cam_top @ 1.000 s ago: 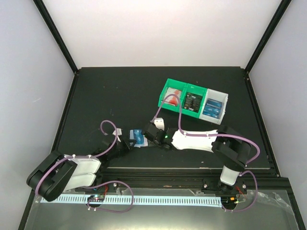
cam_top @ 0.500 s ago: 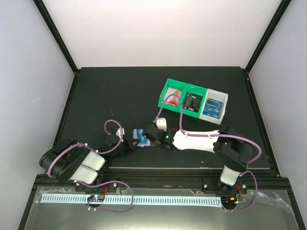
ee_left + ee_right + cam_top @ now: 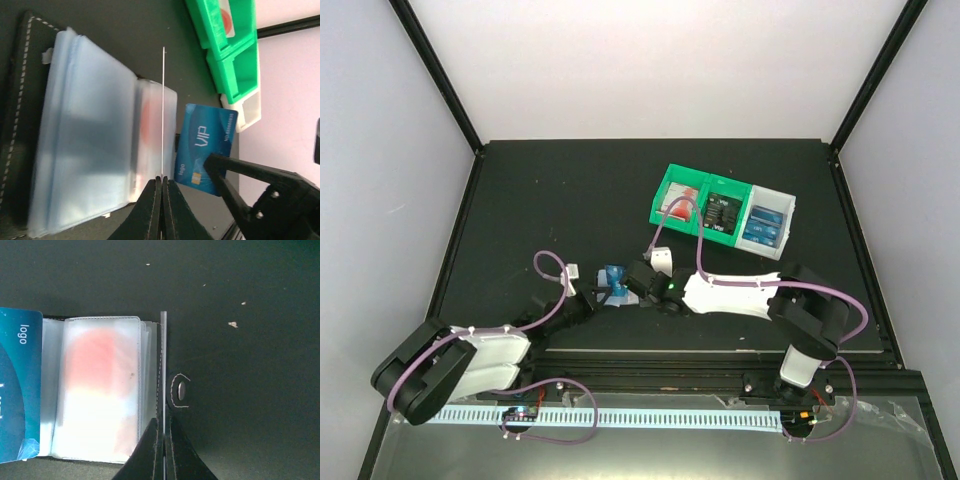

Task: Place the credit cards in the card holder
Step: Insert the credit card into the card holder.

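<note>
The card holder (image 3: 180, 390) lies open on the black table, clear sleeves spread, and shows in the left wrist view (image 3: 20, 100). One sleeve holds a red-and-white card (image 3: 100, 390); a blue card (image 3: 20, 390) is held beside it. My right gripper (image 3: 163, 422) is shut on a thin card seen edge-on; from the left wrist it reads as a blue VIP card (image 3: 205, 145), held upright at the holder's edge (image 3: 613, 276). My left gripper (image 3: 162, 179) is shut on a blue card, seen edge-on, over the holder. Both grippers meet at the holder (image 3: 592, 292), (image 3: 623, 286).
A green bin (image 3: 685, 195) with red-and-white cards and black cards (image 3: 723, 215) stands at the back right, joined to a white bin (image 3: 767, 225) of blue cards. It shows in the left wrist view (image 3: 225, 45). Black frame rails edge the table.
The blue card has risen from lying flat near the holder to standing more upright, slightly farther right. The left arm's elbow swung out and to the front; both grippers stayed at the holder.
</note>
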`<state>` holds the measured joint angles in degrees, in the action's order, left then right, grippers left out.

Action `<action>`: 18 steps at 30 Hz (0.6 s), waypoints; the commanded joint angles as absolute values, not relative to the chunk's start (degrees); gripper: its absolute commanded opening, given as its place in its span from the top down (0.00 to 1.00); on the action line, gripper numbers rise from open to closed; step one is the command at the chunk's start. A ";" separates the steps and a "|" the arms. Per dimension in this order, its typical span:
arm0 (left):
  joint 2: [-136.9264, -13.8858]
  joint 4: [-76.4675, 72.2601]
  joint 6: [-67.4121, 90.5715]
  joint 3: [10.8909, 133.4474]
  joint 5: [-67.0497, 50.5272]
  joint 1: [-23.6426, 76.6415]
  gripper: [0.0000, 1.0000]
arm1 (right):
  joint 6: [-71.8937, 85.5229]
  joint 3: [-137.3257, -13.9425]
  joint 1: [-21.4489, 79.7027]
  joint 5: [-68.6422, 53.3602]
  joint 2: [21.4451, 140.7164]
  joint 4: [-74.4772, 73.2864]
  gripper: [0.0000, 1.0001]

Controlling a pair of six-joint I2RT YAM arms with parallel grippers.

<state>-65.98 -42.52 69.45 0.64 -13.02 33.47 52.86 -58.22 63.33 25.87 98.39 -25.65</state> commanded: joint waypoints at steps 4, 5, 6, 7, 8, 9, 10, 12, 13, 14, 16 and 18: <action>-69.34 -41.27 68.27 2.28 -12.78 33.89 0.98 | 53.81 -57.12 63.37 27.90 96.77 -25.50 0.99; -69.99 -41.95 68.27 2.35 -12.97 33.86 0.99 | 53.77 -56.97 63.31 27.68 96.70 -25.12 0.99; -70.74 -42.71 68.26 2.44 -13.29 33.92 0.98 | 53.76 -56.83 63.24 27.47 96.68 -24.75 0.99; -71.37 -43.27 68.29 2.52 -13.58 33.96 0.98 | 53.71 -56.71 63.23 27.14 96.75 -24.36 0.99; -72.04 -43.95 68.29 2.59 -13.80 34.00 0.98 | 53.70 -56.61 63.08 26.63 96.76 -24.08 0.99; -72.66 -44.67 68.16 2.67 -14.17 33.97 0.99 | 53.55 -56.53 62.96 26.09 96.77 -23.70 0.99; -72.99 -45.26 68.04 2.83 -14.48 34.01 0.98 | 53.56 -56.32 62.86 25.78 96.77 -23.39 0.99; -74.33 -46.48 67.88 3.06 -15.06 33.97 0.98 | 53.61 -56.10 62.80 25.47 96.77 -23.13 0.99; -74.92 -46.98 67.86 3.14 -15.22 33.95 0.99 | 53.59 -56.03 62.76 25.38 96.84 -23.12 0.99; -75.11 -47.24 67.90 3.16 -15.28 34.01 0.98 | 53.54 -56.01 62.75 25.24 96.97 -23.07 0.99; -75.38 -47.36 67.93 3.32 -15.37 33.93 0.98 | 53.49 -55.97 62.67 24.89 97.11 -23.01 0.99; -75.89 -47.56 68.01 3.47 -15.46 33.94 0.98 | 53.57 -55.88 62.66 24.90 97.27 -22.94 0.99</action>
